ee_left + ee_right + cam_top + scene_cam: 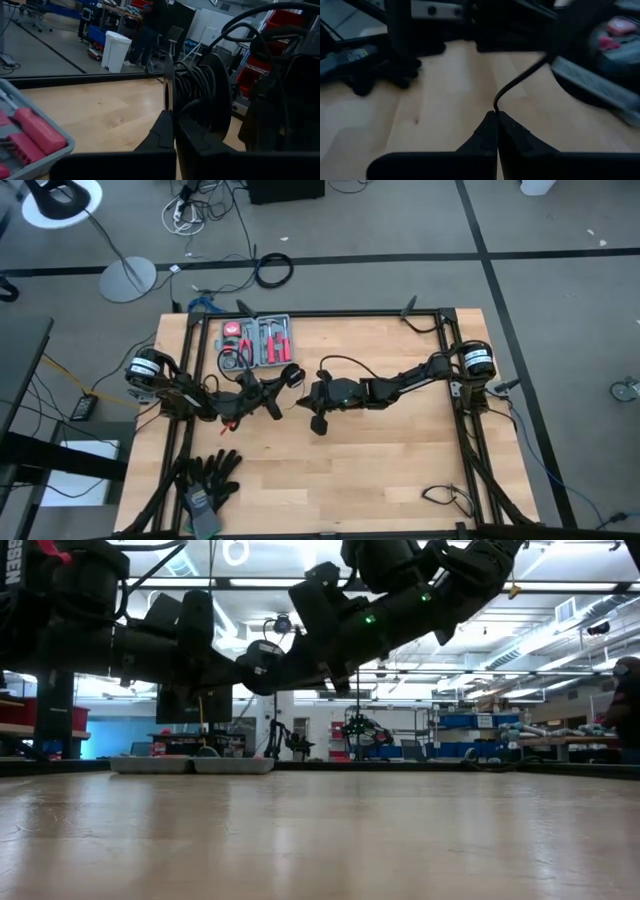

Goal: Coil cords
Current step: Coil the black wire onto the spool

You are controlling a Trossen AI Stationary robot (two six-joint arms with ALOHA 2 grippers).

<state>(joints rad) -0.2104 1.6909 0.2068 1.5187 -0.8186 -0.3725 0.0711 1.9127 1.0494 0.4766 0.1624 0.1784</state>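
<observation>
The cord is a thin black wire wound on a round black puck-like spool (200,95). In the high view the spool (292,375) is above the table's middle, between my two grippers. My left gripper (280,383) comes from the left and is shut on the spool. My right gripper (305,400) comes from the right and is shut on a loose stretch of the wire (520,80). My own cable arcs over the right arm. In the low view both arms (300,630) are clear of the tabletop. My left gripper pinches the rim of one of the spool's discs (169,102) between its two fingers. The spool is lifted clear of the table, on edge, with its wire turns showing beside the fingers. My right gripper pinches the thin wire (496,107) at its fingertips. The wire bends just past them and runs away toward the spool, clear of the table.
A grey tool case with red tools (258,340) lies at the far edge, just behind the grippers. Black gloves (205,475) lie at the near left. A pair of black-framed glasses (445,498) lies at the near right. A person stands in the room beyond (150,25).
</observation>
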